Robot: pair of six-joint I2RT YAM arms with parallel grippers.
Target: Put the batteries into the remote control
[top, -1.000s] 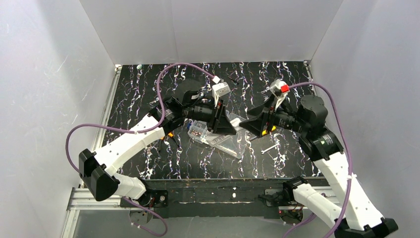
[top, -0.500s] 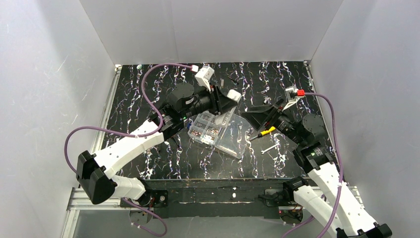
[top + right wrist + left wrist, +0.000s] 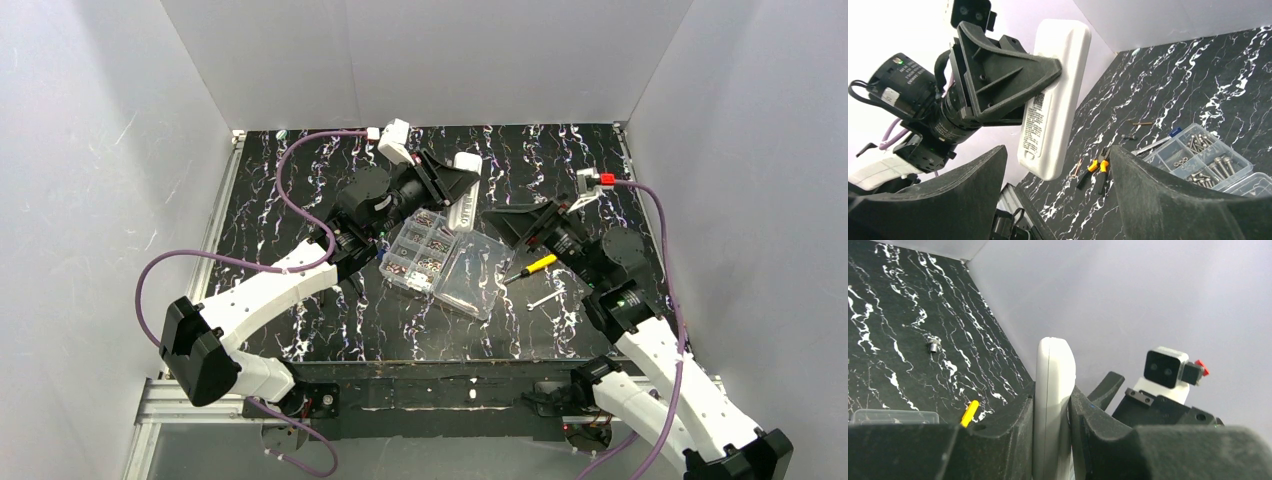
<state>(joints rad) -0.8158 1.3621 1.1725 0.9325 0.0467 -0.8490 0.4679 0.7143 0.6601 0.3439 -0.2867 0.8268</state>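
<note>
The remote control (image 3: 467,198) is a slim white bar, held upright in the air above the table's rear middle. My left gripper (image 3: 455,188) is shut on it; the left wrist view shows both fingers pressed on its sides (image 3: 1053,390). My right gripper (image 3: 520,222) is open and empty, facing the remote from the right. In the right wrist view the remote's labelled back (image 3: 1055,100) hangs between and beyond my spread right fingers (image 3: 1158,195), not touching them. I see no batteries.
A clear organiser box (image 3: 440,262) of screws lies at the table's middle. A yellow-handled screwdriver (image 3: 530,267) and a small wrench (image 3: 543,299) lie to its right. Orange-handled pliers (image 3: 1095,167) lie left of the box. A small metal piece (image 3: 933,345) lies near the back wall.
My left gripper has risen from over the organiser box and swung toward the back with the remote. My right gripper has turned to face the remote.
</note>
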